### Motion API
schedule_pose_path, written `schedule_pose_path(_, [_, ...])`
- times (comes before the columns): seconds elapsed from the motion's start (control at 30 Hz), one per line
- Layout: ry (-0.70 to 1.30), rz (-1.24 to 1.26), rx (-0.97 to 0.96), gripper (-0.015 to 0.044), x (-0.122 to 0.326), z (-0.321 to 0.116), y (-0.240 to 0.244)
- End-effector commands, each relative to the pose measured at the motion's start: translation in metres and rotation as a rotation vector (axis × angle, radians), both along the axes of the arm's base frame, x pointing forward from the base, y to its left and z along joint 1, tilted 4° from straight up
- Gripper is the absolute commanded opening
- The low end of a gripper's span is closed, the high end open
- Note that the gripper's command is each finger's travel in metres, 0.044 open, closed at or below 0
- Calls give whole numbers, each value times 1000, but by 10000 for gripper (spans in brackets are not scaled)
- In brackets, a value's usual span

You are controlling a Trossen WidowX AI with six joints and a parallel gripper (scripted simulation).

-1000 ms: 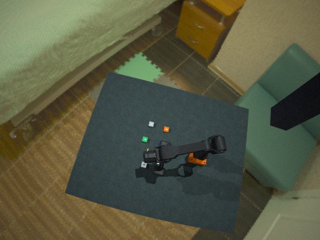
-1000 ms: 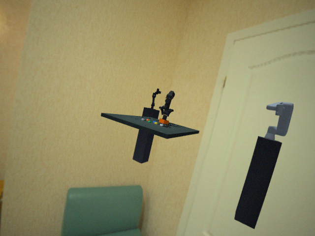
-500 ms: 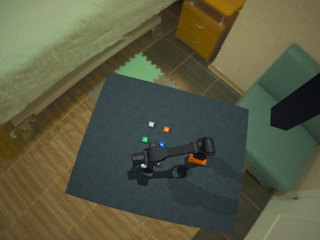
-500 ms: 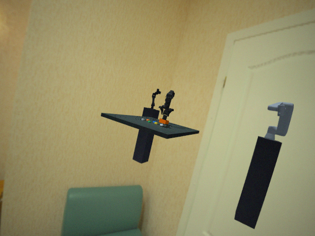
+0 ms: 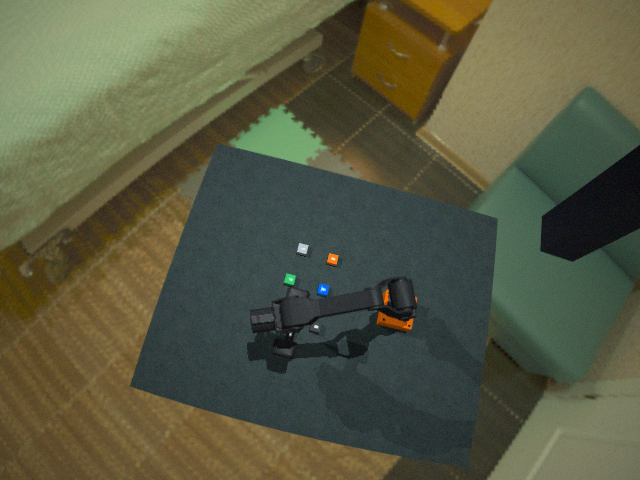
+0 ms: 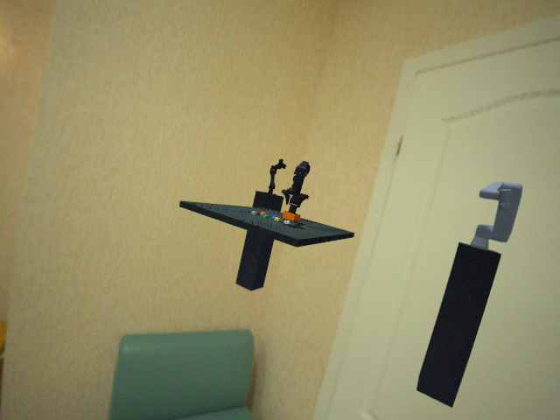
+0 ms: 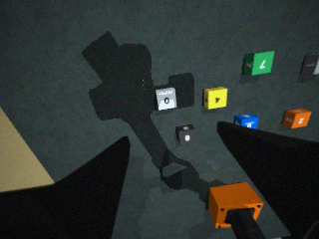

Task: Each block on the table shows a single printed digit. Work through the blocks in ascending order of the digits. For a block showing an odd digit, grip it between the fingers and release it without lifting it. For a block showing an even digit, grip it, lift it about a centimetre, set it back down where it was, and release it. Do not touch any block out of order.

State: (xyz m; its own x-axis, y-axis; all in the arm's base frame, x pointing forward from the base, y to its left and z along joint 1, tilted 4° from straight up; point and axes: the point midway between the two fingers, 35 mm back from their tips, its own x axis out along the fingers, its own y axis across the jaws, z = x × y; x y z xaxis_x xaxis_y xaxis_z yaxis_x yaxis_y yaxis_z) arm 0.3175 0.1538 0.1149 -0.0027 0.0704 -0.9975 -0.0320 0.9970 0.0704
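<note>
Gripper (image 7: 171, 164) hangs spread and empty above the counter (image 7: 60, 60), and the white block with digit 0 (image 7: 165, 98), probably the first one to grip, stands ahead of it between the fingers' line. Yellow block with 4 (image 7: 215, 97) is just beside the white block, to its right. Arm (image 5: 341, 302) stretches out high from its orange base (image 5: 393, 320).

The top view looks steeply down on the dark square table top (image 5: 232, 206) from high up, the exterior watches it from far off, and the wrist camera peers closely at that same surface.
</note>
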Motion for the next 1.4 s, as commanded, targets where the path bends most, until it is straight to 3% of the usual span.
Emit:
schedule_pose_path(0.0, [1, -3, 3, 400, 0, 1, 1])
schedule_pose_path(0.2, [1, -3, 2, 400, 1, 0, -2])
schedule_pose_path(0.43, [1, -3, -7, 400, 2, -6, -92])
schedule_pose_path(1.17, [1, -3, -7, 400, 2, -7, -95])
schedule_pose_path(1.37, [0, -1, -8, 400, 32, -9, -148])
